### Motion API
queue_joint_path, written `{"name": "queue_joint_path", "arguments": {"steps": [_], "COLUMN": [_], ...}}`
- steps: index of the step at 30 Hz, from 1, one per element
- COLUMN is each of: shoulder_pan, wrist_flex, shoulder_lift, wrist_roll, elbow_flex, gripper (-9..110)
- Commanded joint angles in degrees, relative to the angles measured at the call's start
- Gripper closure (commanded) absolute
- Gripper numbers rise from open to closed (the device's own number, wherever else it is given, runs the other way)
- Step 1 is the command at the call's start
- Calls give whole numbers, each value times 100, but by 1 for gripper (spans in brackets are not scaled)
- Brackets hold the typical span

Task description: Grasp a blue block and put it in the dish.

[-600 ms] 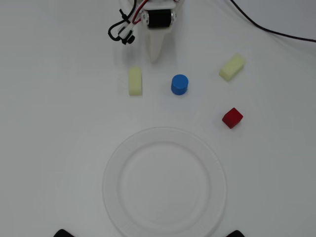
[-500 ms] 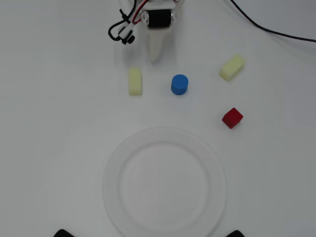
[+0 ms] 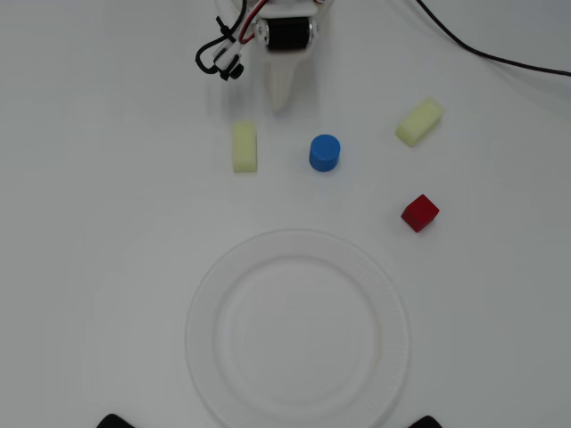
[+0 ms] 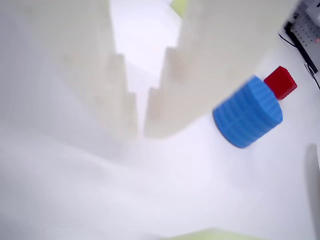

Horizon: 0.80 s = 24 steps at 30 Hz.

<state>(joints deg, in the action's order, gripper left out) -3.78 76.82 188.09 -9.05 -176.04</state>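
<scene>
The blue block (image 3: 325, 152) is a short cylinder standing on the white table, above the dish's far rim in the overhead view. The dish (image 3: 207, 294), a large white plate, lies empty in the lower middle. My gripper (image 3: 281, 103) points down from the top edge, up and to the left of the blue block and apart from it. In the wrist view its white fingers (image 4: 112, 85) stand almost together at the gripper (image 4: 141, 131), with nothing between them. The blue block (image 4: 247, 112) lies to their right.
A pale yellow block (image 3: 244, 147) lies left of the blue one and another (image 3: 419, 121) at the right. A red cube (image 3: 419, 212) sits right of the dish's far rim and shows in the wrist view (image 4: 281, 82). A black cable (image 3: 500, 58) crosses the top right.
</scene>
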Motion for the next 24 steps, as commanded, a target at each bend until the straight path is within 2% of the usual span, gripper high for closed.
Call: {"name": "queue_joint_path", "arguments": {"steps": [1, 6, 14, 24], "shoulder_pan": [97, 185, 35, -580], "wrist_flex": [378, 255, 158, 149], "shoulder_lift": [914, -105, -2804, -5396], "wrist_roll": [18, 0, 88, 483], "elbow_flex": [-290, 721, 2856, 4852], "gripper": [101, 101, 99, 75]}}
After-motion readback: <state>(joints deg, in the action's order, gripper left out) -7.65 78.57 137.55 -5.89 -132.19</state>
